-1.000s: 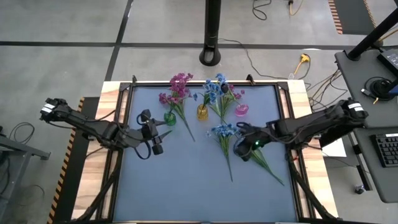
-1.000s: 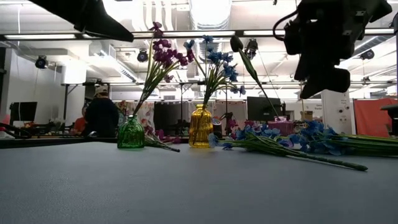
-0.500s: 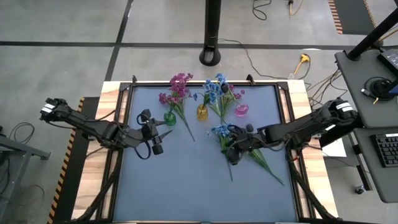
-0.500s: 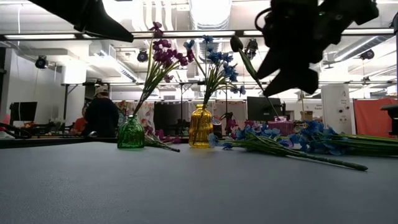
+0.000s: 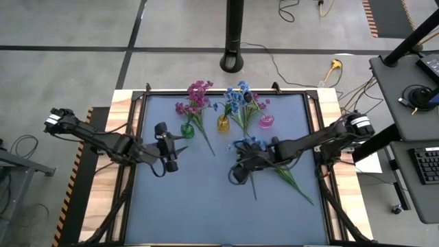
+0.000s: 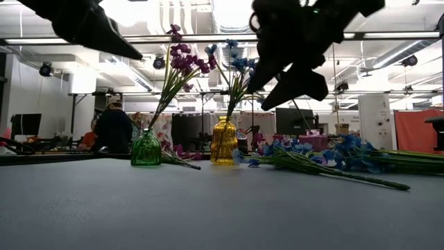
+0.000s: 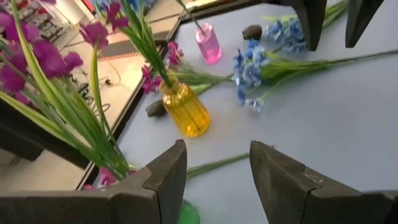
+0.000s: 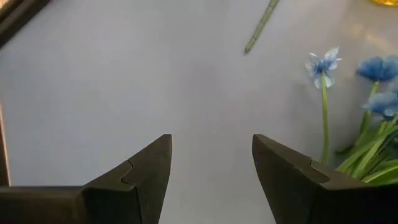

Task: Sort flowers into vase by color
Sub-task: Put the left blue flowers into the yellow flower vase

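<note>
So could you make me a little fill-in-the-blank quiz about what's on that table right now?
1. The magenta flowers stand in the ____ vase.
2. The yellow vase holds ____ flowers.
3. The loose blue flowers lie flat on the ____.
4. The right pincer hangs over the table with its jaws ____; the left pincer holds nothing either.

Missing words: green; blue; table; open

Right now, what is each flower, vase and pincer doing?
Green vase: upright, holding pink flowers.
Yellow vase: upright, holding blue flowers.
Pink vase: upright.
Loose blue flowers: lying flat on the table.
Left pincer: open, empty, near the green vase.
Right pincer: open, empty, above the loose blue flowers.
</note>
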Motion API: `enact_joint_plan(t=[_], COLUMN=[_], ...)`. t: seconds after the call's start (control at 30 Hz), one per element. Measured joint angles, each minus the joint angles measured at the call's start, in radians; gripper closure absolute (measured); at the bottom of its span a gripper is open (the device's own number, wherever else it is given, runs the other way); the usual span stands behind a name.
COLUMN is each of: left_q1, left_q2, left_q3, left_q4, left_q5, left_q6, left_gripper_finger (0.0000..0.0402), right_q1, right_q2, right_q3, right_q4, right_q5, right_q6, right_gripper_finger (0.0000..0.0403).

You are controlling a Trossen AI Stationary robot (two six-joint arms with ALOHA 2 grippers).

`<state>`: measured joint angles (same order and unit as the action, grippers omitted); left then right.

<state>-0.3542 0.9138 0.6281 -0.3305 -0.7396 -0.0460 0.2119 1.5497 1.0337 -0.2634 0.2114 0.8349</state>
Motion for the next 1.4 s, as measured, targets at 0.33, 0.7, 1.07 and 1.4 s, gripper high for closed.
enact_joint_plan(t=[0.33, 0.7, 1.07, 1.4], left_q1=[0.000, 0.000, 0.000, 0.001], left_q2=[0.000, 0.000, 0.000, 0.000], left_q3=[0.000, -0.001, -0.002, -0.002], left_q4=[-0.061, -0.070, -0.074, -0.072], left_q5=[0.026, 0.026, 0.026, 0.025], left_q6=[-0.027, -0.028, -0.042, -0.042], left_gripper_finger=[0.0242, 0.0242, 0.0242, 0.0242], right_q1=[0.000, 0.000, -0.001, -0.003], right_q2=[0.121, 0.166, 0.187, 0.281], right_q3=[0.192, 0.196, 0.192, 0.190], right_q4=[-0.306, -0.427, -0.525, -0.513], right_q5=[-0.001, 0.004, 0.078, 0.074], right_q6=[0.180, 0.339, 0.401, 0.396], right_gripper_finger=[0.0188, 0.0177, 0.0135, 0.0145])
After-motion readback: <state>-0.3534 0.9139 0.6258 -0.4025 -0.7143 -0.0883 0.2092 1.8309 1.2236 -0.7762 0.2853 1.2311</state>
